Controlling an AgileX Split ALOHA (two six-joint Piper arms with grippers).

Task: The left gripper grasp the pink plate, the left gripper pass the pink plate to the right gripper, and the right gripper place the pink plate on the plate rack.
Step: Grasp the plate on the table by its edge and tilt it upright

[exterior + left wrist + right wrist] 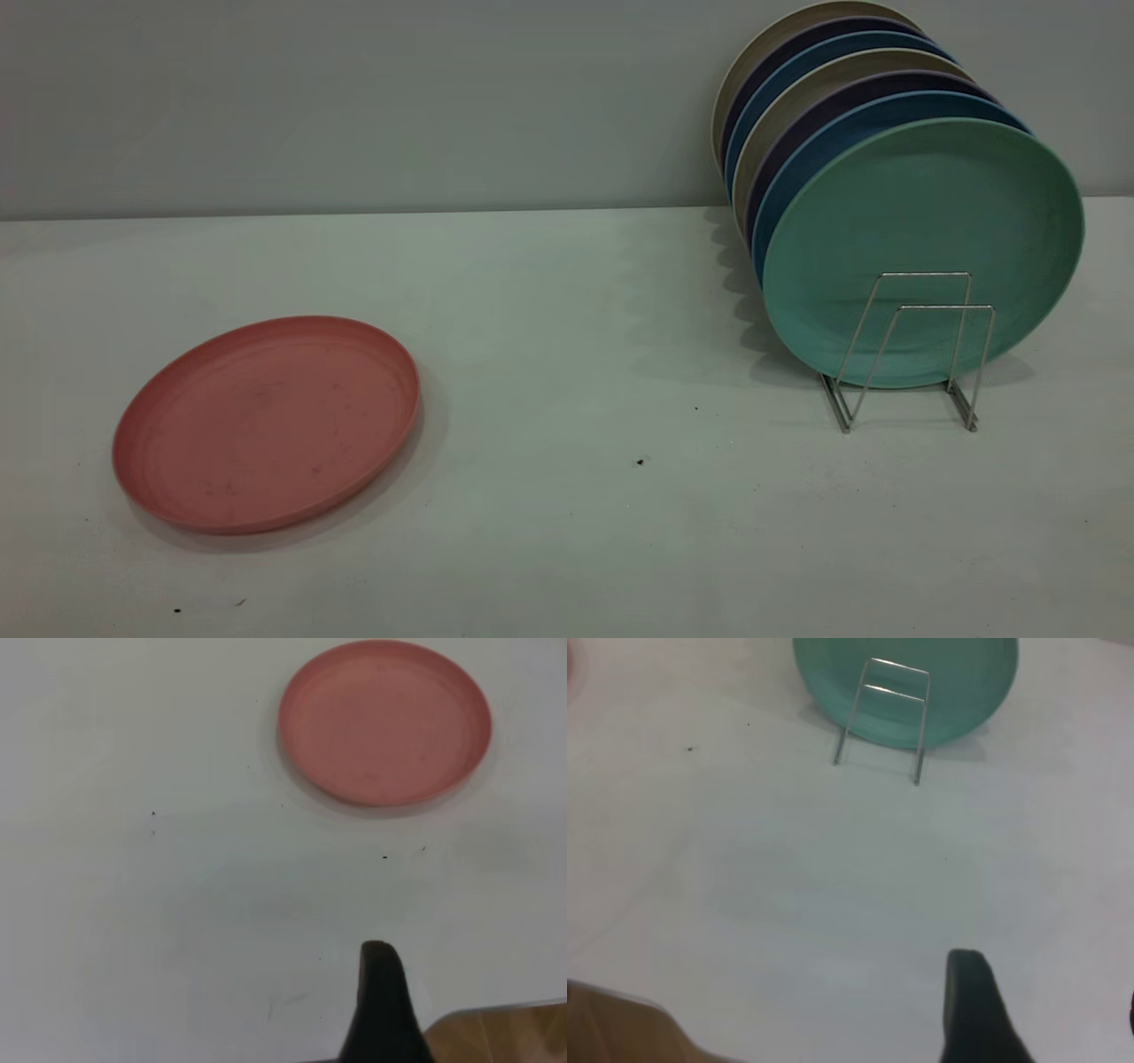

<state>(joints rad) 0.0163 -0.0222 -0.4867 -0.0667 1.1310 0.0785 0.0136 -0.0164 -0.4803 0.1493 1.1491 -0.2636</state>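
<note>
The pink plate (266,424) lies flat on the white table at the front left; it also shows in the left wrist view (385,722). The plate rack (912,354) stands at the right with its front wire loops bare; it also shows in the right wrist view (881,722). Neither gripper shows in the exterior view. My left gripper (474,992) hangs over bare table well short of the pink plate, open and empty, with one finger (381,1010) showing. My right gripper (1050,992) is open and empty over bare table, away from the rack.
A mint-green plate (921,248) leans at the front of the rack, with blue, dark purple and beige plates (824,97) stacked upright behind it. A wall runs along the table's back edge. A wooden table edge (505,1036) shows under the left gripper.
</note>
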